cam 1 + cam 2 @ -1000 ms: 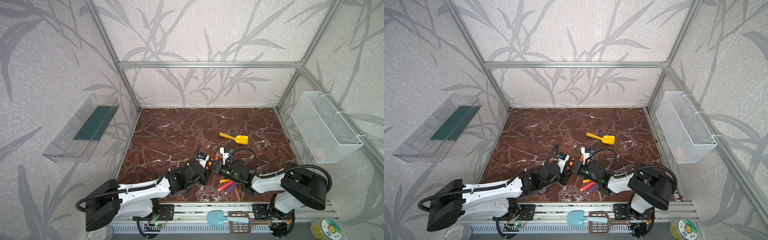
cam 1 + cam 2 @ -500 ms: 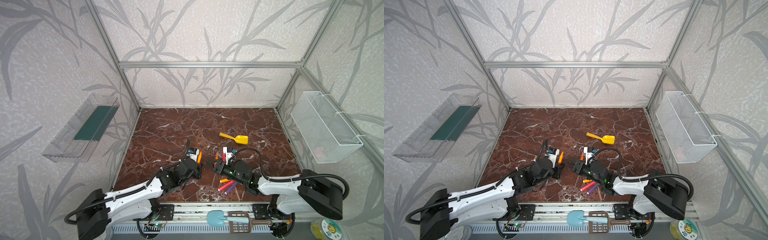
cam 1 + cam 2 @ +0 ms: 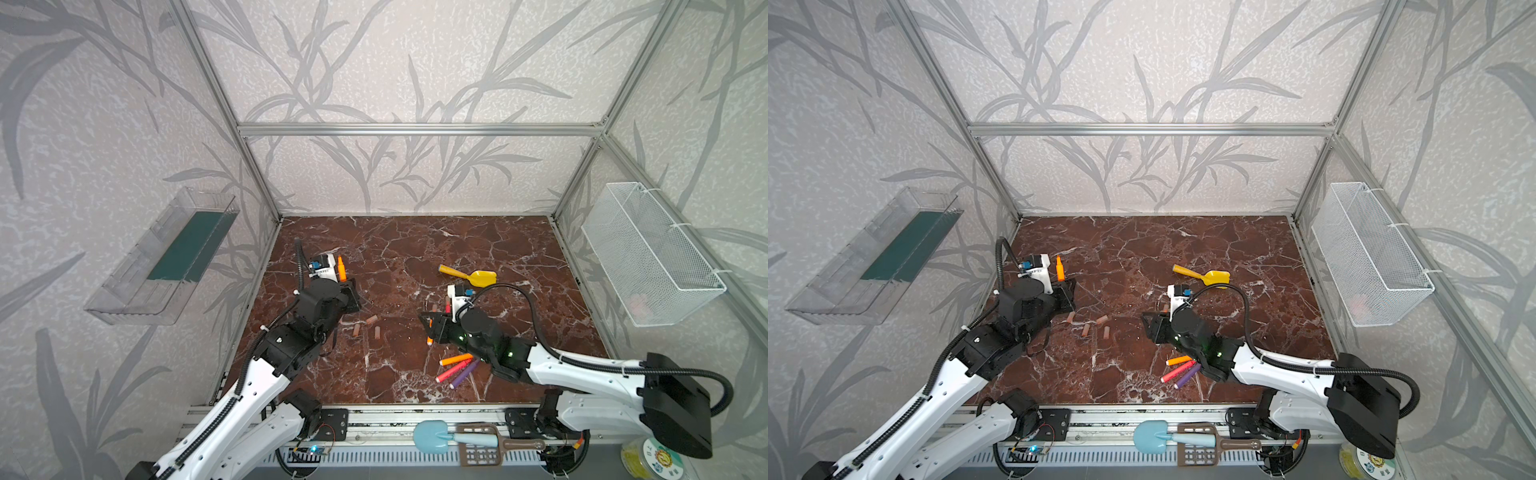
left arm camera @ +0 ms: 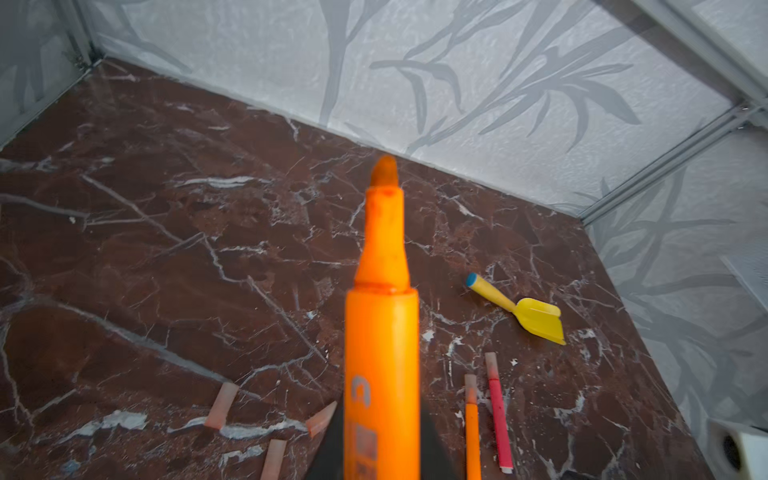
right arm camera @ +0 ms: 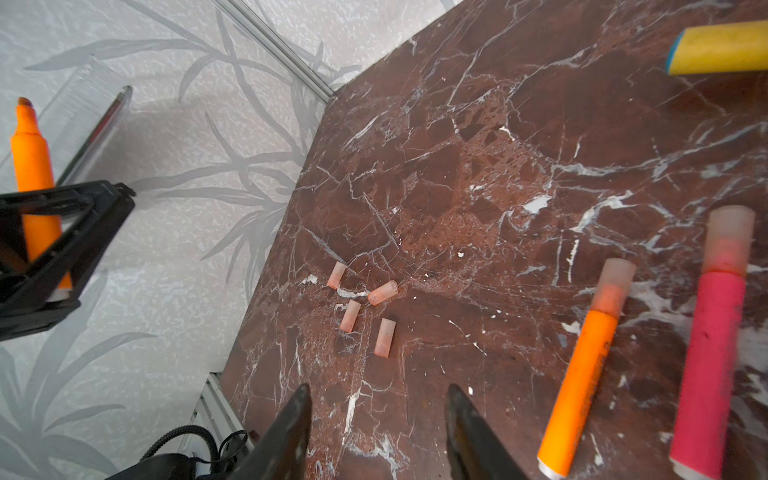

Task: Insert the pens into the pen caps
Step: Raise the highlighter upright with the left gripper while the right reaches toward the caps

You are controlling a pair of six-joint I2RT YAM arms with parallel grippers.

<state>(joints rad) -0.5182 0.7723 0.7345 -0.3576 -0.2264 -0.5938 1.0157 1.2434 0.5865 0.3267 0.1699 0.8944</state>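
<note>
Marble counter (image 3: pixel 415 249), pens and caps scattered.
My left fingers (image 3: pixel 348 291) clamp an uncapped orange pen (image 3: pixel 341 269), tip up, left of frame. My right fingers (image 3: pixel 1155 327) are part-open and empty. Four loose caps (image 5: pixel 350 316) lie between them. A capped orange pen (image 5: pixel 582 365) and a capped pink pen (image 5: pixel 710 353) lie just beside my right fingers.

Robot test cell, a lab bench rig.
Boxed in by an aluminium frame (image 3: pixel 415 129) with leaf-print panels (image 3: pixel 415 62) for walls. Marble-look tabletop (image 3: pixel 415 249) below me. My left arm (image 3: pixel 249 390) and right arm (image 3: pixel 582 374) bolt to a slotted rail (image 3: pixel 386 417) along the front. A wire basket (image 3: pixel 623 232) and a clear bin (image 3: pixel 137 286) hang on the side walls.
</note>
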